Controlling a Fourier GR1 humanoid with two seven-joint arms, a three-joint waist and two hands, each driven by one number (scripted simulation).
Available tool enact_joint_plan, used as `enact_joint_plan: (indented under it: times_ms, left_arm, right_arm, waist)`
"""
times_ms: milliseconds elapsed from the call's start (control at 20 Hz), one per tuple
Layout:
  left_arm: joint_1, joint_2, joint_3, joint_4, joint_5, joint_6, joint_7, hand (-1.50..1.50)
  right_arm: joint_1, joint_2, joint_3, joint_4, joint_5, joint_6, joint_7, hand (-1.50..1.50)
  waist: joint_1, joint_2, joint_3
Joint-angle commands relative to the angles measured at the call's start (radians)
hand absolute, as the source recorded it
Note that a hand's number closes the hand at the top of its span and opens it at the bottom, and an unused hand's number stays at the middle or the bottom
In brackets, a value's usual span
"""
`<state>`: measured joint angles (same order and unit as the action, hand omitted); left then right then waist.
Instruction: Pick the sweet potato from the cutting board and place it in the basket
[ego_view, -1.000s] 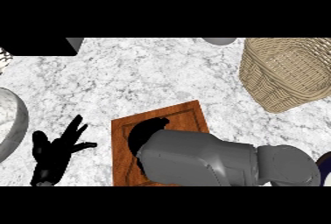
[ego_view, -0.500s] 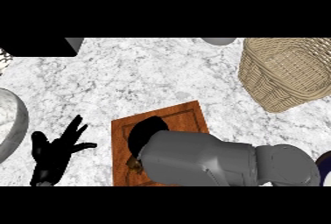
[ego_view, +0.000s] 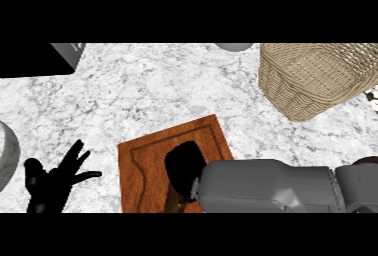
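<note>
The right hand (ego_view: 184, 159) is seen low over the cutting board (ego_view: 144, 165), its grey forearm (ego_view: 269, 187) covering the board's near right corner; whether the hand is open or closed cannot be told. The sweet potato (ego_view: 176, 200) is mostly hidden, only a brown sliver shown on the board just under the hand. The basket (ego_view: 314, 80) is set well apart, beyond the hand at the upper right, with bare marble surface (ego_view: 148, 100) between. The left hand (ego_view: 50, 181) is held open, fingers spread, left of the board. A grey dish (ego_view: 6, 152) is cut off further left, a black block (ego_view: 37, 60) at far left.
</note>
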<state>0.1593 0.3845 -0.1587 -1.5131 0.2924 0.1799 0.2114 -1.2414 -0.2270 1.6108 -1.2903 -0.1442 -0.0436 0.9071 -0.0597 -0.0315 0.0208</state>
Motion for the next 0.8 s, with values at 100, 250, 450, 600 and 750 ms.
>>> enact_joint_plan:
  times_ms: [100, 250, 450, 600, 750]
  left_arm:
    - [0.076, 0.005, 0.018, 0.042, 0.007, 0.019, 0.025, 0.0]
    - [0.107, -0.005, 0.004, 0.028, -0.001, 0.017, 0.003, 0.0]
    - [0.128, 0.009, 0.033, 0.005, 0.026, 0.009, 0.011, 0.0]
    - [0.133, 0.022, 0.038, -0.014, 0.019, 0.008, 0.007, 0.0]
    - [0.146, 0.011, 0.032, 0.007, 0.013, 0.006, -0.015, 0.0]
  right_arm:
    - [0.069, -0.261, -0.011, -0.276, 0.188, -0.268, -0.147, 1.5]
    - [0.137, -0.384, -0.139, -0.379, 0.143, -0.407, -0.235, 1.5]
    - [0.214, -0.436, -0.394, -0.503, 0.034, -0.604, -0.324, 1.5]
    - [0.252, -0.582, -0.509, -0.63, -0.001, -0.657, -0.366, 1.5]
    - [0.289, -0.717, -0.641, -0.738, -0.099, -0.662, -0.366, 1.5]
  waist:
    - [-0.051, 0.0, -0.013]
    - [-0.069, 0.008, -0.012]
    - [-0.085, 0.019, -0.007]
    - [-0.083, 0.016, -0.01]
    - [-0.068, 0.02, -0.015]
